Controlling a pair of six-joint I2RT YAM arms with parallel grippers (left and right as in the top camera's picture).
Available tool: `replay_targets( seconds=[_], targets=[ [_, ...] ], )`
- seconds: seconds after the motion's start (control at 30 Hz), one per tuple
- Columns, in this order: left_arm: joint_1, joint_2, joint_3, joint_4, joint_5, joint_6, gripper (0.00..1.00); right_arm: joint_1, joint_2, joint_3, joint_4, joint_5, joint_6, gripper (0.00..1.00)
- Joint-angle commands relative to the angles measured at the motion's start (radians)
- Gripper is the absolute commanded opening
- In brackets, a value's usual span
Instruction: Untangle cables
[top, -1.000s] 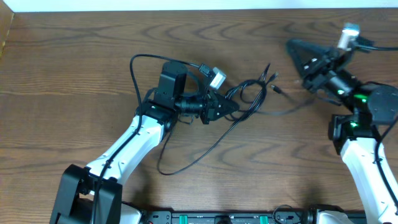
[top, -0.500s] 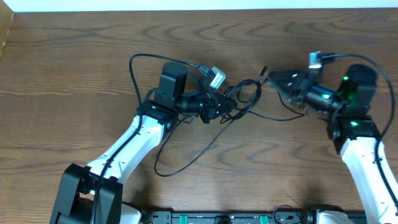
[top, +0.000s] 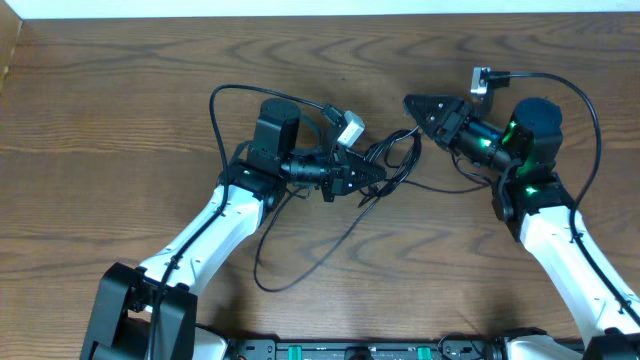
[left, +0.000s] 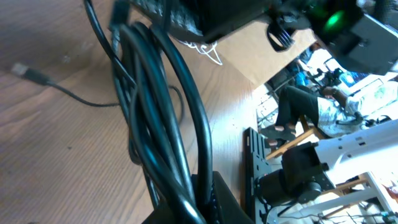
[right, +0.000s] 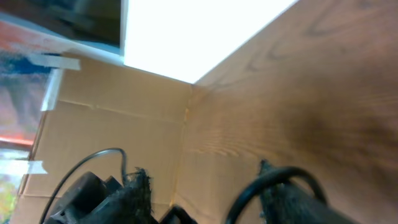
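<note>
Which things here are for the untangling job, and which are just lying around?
For the job:
- cables
- left fingers, pinching the cables
- right fingers, open near the tangle

Just there:
- wooden table
- cardboard
- thick arm wire

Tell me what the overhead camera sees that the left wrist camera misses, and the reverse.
Overhead alone: both arms whole, the left hand shut on the black cables, the right hand open nearby, the cables' long trailing loop. Left wrist alone: a small plug and the room beyond. Both: cables, wooden table, the right arm's green light.
</note>
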Motion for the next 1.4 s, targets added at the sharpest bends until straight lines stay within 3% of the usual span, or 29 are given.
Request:
replay_targets(
  seconds=[0.0,0.03,0.07,0.1,0.17,0.23,0.3,0.5,0.63,0.67,0.7,0.77,0.87,0.97,1.17,1.37],
  targets=[
    [-0.003,-0.003,-0.005,0.001,0.077,0.025,0.08,0.001,0.029,0.006,0.056,0.037,0.036,0.26],
    [-0.003,-0.003,-0.005,0.001,0.077,0.026,0.08,0.001,0.032,0.006,0.092,0.037,0.031,0.13],
    [-0.003,-0.003,-0.005,0.001,0.077,0.025,0.07,0.000,0.032,0.006,0.119,0.037,0.003,0.07],
    [-0.003,-0.003,-0.005,0.000,0.077,0.025,0.08,-0.005,0.030,0.006,0.214,0.037,-0.127,0.01],
    [-0.003,-0.003,-0.005,-0.009,0.077,0.025,0.07,-0.015,0.024,0.007,0.341,0.065,-0.276,0.02],
    [-0.003,-0.003,-0.005,-0.035,0.077,0.025,0.07,-0.040,0.003,0.022,0.390,0.176,-0.329,0.06],
    [-0.003,-0.003,-0.005,-0.062,0.077,0.025,0.07,-0.065,-0.014,0.047,0.378,0.245,-0.372,0.08],
    [-0.003,-0.003,-0.005,-0.095,0.077,0.025,0.07,-0.166,-0.024,0.195,0.207,0.288,-0.467,0.02],
    [-0.003,-0.003,-0.005,-0.092,0.077,0.025,0.07,-0.195,-0.024,0.267,0.066,0.207,-0.481,0.08],
    [-0.003,-0.003,-0.005,-0.089,0.079,0.025,0.07,-0.195,-0.024,0.275,-0.024,0.148,-0.476,0.17],
    [-0.003,-0.003,-0.005,-0.078,0.094,0.026,0.08,-0.195,-0.024,0.275,-0.099,0.111,-0.459,0.33],
    [-0.003,-0.003,-0.005,-0.048,0.153,0.043,0.08,-0.196,-0.024,0.275,-0.250,0.076,-0.444,0.41],
    [-0.002,-0.003,-0.005,0.034,0.279,0.037,0.07,-0.195,-0.023,0.272,-0.468,0.045,-0.621,0.43],
    [-0.002,-0.003,-0.005,0.132,0.369,-0.090,0.07,-0.197,-0.023,0.270,-0.587,-0.015,-0.770,0.53],
    [-0.002,-0.003,-0.005,0.235,0.375,-0.285,0.08,-0.197,-0.018,0.267,-0.655,-0.279,-0.936,0.59],
    [-0.002,-0.003,-0.005,0.342,0.347,-0.440,0.07,-0.216,0.007,0.267,-0.736,-0.296,-1.002,0.59]
  ],
)
